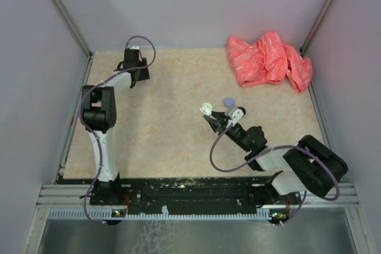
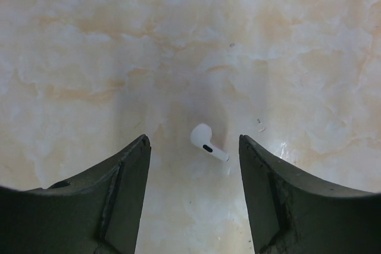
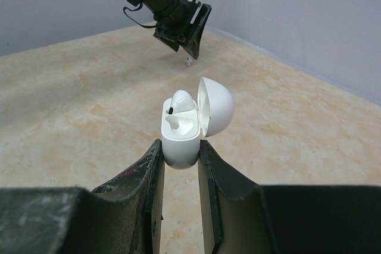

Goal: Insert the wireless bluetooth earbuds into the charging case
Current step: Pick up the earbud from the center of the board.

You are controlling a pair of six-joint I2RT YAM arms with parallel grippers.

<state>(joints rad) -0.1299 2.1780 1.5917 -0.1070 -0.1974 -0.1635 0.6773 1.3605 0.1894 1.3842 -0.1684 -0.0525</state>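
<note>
A white earbud (image 2: pixel 207 142) lies on the tabletop between the tips of my left gripper (image 2: pixel 193 147), whose jaws stand wide apart and hover just above it without touching. In the top view the left gripper (image 1: pixel 136 63) is at the far left of the table. My right gripper (image 3: pixel 180 147) is shut on the white charging case (image 3: pixel 180 138) and holds it upright above the table, lid (image 3: pixel 215 106) swung open. One white earbud (image 3: pixel 181 100) sits in the case; the slot beside it is empty. The case (image 1: pixel 206 109) shows mid-table in the top view.
A crumpled pink cloth (image 1: pixel 268 57) lies at the far right corner. A small round lavender piece (image 1: pixel 228 102) lies on the table just beyond the right gripper. Grey walls enclose the marbled tabletop (image 1: pixel 172 87) on three sides.
</note>
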